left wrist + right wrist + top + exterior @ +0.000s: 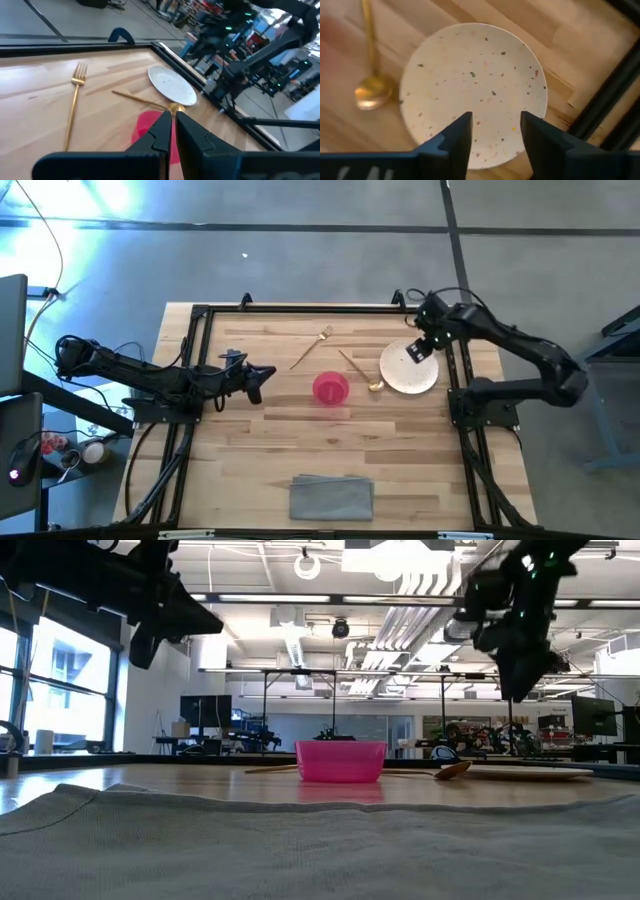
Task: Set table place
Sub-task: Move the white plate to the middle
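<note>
Your right gripper (492, 135) hangs directly above the speckled plate (472, 80), fingers spread, touching nothing. You appear to be at the plate pickup; next, lower until one finger slips under the rim, then pinch. The plate is bare. The gold spoon (360, 370) lies beside it and the pink bowl (331, 387), apparently empty, beyond. Your left gripper (262, 376) waits across the bowl, fingers pressed together.

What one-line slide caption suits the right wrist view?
Right claw, fingers open, hovers above the speckled plate, with the gold spoon lying beside it on the table.
</note>
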Robot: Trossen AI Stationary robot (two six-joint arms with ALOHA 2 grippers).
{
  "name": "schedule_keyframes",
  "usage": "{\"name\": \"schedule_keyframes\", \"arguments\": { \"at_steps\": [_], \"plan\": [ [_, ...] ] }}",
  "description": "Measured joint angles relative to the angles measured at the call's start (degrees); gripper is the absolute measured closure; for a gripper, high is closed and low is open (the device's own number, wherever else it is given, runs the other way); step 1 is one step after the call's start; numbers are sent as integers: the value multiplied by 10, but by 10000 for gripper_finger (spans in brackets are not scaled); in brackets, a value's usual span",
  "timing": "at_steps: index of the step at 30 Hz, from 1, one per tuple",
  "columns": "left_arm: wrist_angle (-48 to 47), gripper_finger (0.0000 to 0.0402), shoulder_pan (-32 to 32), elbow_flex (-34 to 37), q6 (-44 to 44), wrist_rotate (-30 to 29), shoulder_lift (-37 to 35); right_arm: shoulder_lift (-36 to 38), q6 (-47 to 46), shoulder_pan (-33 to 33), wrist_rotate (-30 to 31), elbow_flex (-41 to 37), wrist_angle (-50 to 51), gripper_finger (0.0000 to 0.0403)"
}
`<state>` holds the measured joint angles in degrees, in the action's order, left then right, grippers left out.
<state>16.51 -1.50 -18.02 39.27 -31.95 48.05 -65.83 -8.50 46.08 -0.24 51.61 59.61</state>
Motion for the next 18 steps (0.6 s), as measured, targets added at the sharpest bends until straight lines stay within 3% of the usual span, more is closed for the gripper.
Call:
{"name": "schedule_keyframes", "arguments": {
  "at_steps": [4,6,9,13,18],
  "plan": [
    [0,387,0,0,0,9,0,-29,47,102,-93,-25,-71,223],
    [0,387,0,0,0,11,0,-47,62,139,-112,-33,-99,222],
    [0,387,0,0,0,10,0,-85,82,172,-109,-37,-107,222],
    [-1,387,0,0,0,9,0,-131,85,169,-111,-36,-112,222],
    [0,387,0,0,0,3,0,-177,56,140,-49,-24,-120,222]
  ]
}}
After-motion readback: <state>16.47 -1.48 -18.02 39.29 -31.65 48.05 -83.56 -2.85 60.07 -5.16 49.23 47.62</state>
